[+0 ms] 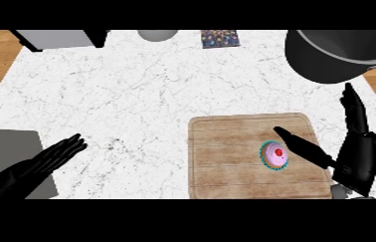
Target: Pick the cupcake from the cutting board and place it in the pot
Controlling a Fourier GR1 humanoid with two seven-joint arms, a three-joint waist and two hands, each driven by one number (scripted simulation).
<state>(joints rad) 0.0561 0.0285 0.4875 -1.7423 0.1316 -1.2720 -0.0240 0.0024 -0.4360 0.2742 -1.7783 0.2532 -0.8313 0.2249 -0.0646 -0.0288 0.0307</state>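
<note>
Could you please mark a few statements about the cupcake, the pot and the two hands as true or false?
1. The cupcake sits on the cutting board. True.
2. The pot stands on the cutting board. False: it stands on the counter, beyond the board at the far right.
3. The right hand is curled round the cupcake. False: it is open, with its thumb beside the cupcake.
4. The left hand is open at the lower left. True.
</note>
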